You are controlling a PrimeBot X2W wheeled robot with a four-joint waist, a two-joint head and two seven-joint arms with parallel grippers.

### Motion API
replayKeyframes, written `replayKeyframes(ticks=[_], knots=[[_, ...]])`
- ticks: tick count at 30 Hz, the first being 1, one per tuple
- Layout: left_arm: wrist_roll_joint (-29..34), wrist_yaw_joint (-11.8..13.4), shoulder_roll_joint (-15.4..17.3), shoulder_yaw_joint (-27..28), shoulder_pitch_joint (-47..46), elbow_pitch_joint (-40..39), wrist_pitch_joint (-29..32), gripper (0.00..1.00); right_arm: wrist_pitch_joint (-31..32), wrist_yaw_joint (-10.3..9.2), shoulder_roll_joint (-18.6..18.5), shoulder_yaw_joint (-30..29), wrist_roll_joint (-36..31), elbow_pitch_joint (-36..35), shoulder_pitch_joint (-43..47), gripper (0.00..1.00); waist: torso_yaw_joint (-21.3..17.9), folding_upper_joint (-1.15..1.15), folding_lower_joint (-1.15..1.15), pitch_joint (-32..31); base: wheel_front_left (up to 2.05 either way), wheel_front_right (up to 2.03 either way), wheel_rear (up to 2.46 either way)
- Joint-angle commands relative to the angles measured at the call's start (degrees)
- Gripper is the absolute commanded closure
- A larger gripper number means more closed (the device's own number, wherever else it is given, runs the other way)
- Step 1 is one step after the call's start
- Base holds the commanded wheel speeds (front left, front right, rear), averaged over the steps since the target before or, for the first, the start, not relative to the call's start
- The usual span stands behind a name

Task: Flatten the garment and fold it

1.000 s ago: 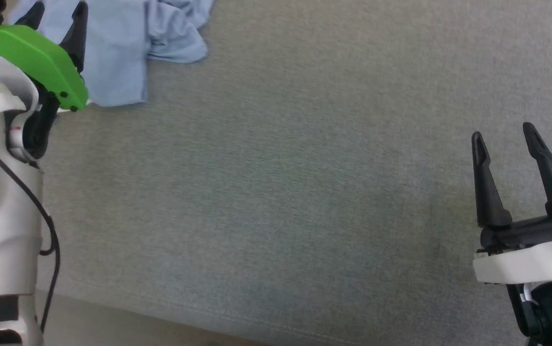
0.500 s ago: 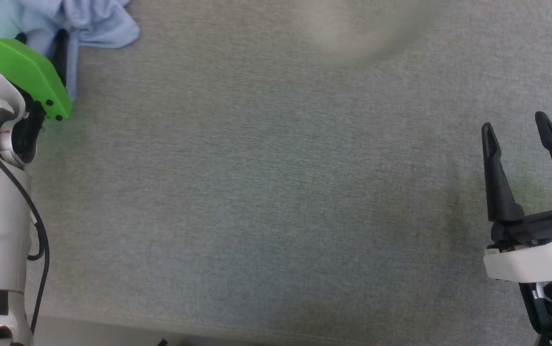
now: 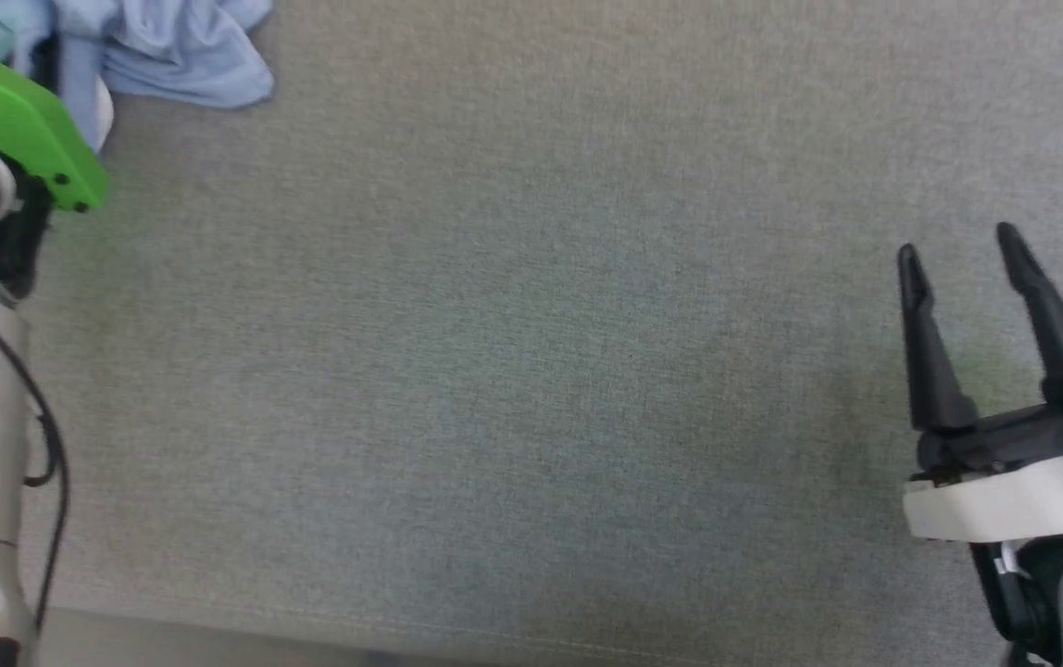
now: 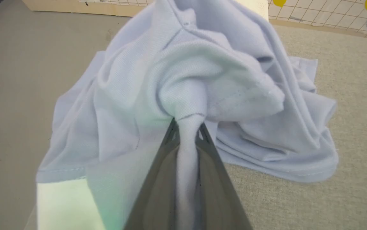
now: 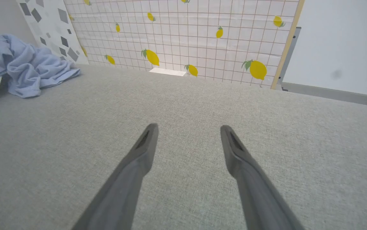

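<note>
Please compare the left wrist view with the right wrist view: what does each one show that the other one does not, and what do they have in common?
Left wrist view: the left gripper seen close, shut on a pinched fold of the garment.
Right wrist view: the right gripper, open with nothing between its fingers, and a plain white wall at the right.
Both: the crumpled light blue garment lying on the grey fabric surface, with the gridded lemon panel behind it.

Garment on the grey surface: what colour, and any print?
The garment is light blue with a white part, no print visible; clearest in the left wrist view.
</note>
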Motion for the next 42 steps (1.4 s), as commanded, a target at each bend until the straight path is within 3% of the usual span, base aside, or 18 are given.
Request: replayKeyframes(ticks=[1,6,15,24,34,42], knots=[[-1.0,-0.4,1.2,0.0,-1.4,-0.5,-0.6,1.0,-0.7,0.21,0.4,0.3,0.3,0.7,-1.0,0.0,0.6,0.0,-0.01,-3.5,0.0,0.0,0.0],[-2.0,-1.5,2.2,-1.0,-2.9,-2.9,-0.8,1.0,-1.9,0.21,1.8,0.8,0.6,3.5,-0.2,0.0,1.0,0.0,-0.01,-8.9,0.0,0.0,0.0],[-3.8,-1.6,-0.7,-2.5,-7.3,-9.9,0.2,1.0,-3.9,0.21,3.5,1.6,1.5,7.7,2.0,0.0,1.4,0.0,-0.01,-18.1,0.0,0.0,0.0],[-7.5,-0.3,-7.6,-4.2,-12.5,-15.5,3.8,1.0,-6.2,0.21,3.7,1.6,5.1,11.2,4.0,0.0,-0.7,0.0,-0.01,-25.5,0.0,0.0,0.0],[-11.0,-0.3,-16.7,-9.1,-15.0,-20.4,7.2,1.0,-7.8,0.21,3.7,-0.1,6.8,13.1,5.0,0.0,-4.6,0.0,-0.01,-28.8,0.0,0.0,0.0],[-12.5,-0.3,-20.2,-14.0,-12.7,-21.6,8.4,1.0,-8.3,0.21,3.7,-0.8,7.5,13.3,5.1,0.0,-8.0,0.0,-0.01,-29.0,0.0,0.0,0.0]])
